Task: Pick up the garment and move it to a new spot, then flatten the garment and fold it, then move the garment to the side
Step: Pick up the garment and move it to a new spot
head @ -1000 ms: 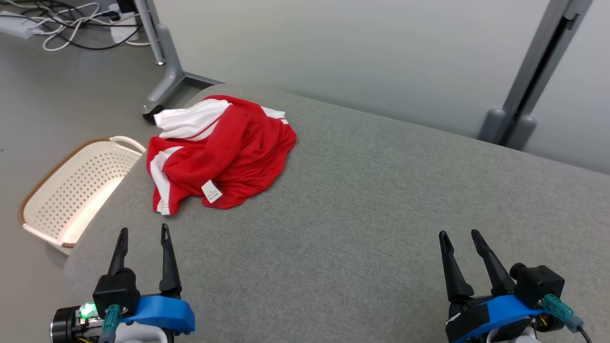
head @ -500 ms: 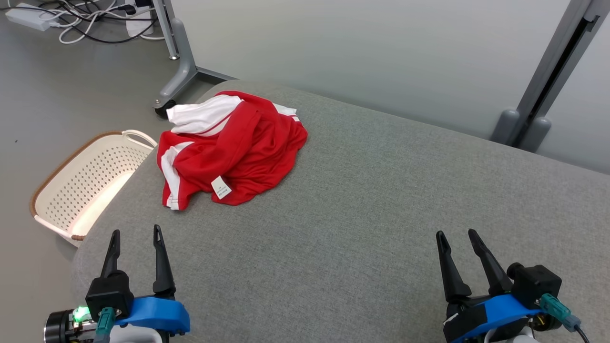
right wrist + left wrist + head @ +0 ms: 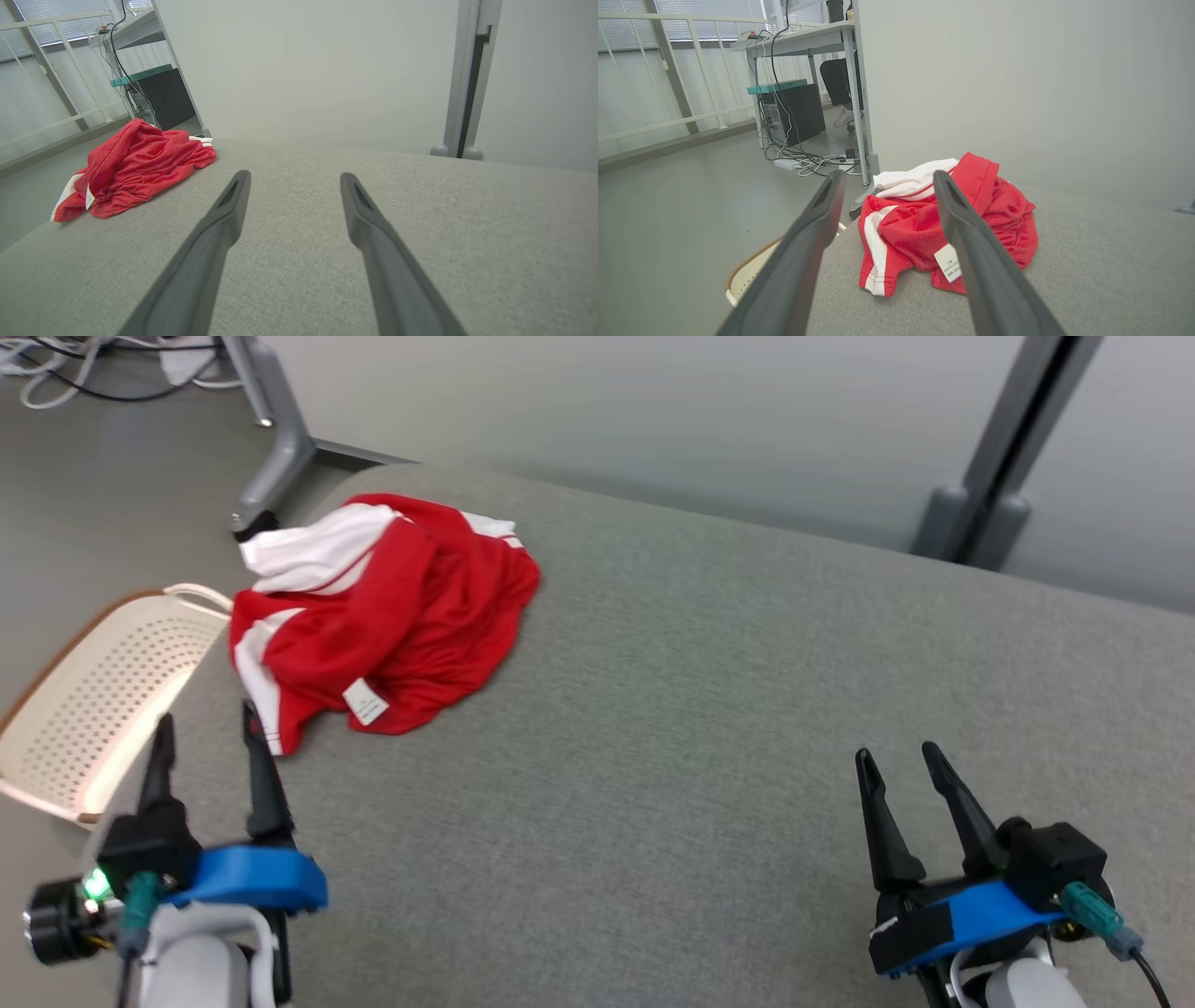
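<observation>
Red-and-white garment (image 3: 383, 616) bunched at far left corner of surface (image 3: 700, 709), close to left edge; basket (image 3: 84, 709) below; left tool (image 3: 208, 714) spread, empty, near it; right tool (image 3: 896, 752) spread, empty, well apart; risk: shallow pinch likely slips, cloth slides overboard.

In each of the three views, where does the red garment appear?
Head view: red garment lies upper left.
Left wrist view: red garment at centre, slightly low.
Right wrist view: red garment at left, mid-height.
Shared landmark: white label on its near edge.
</observation>
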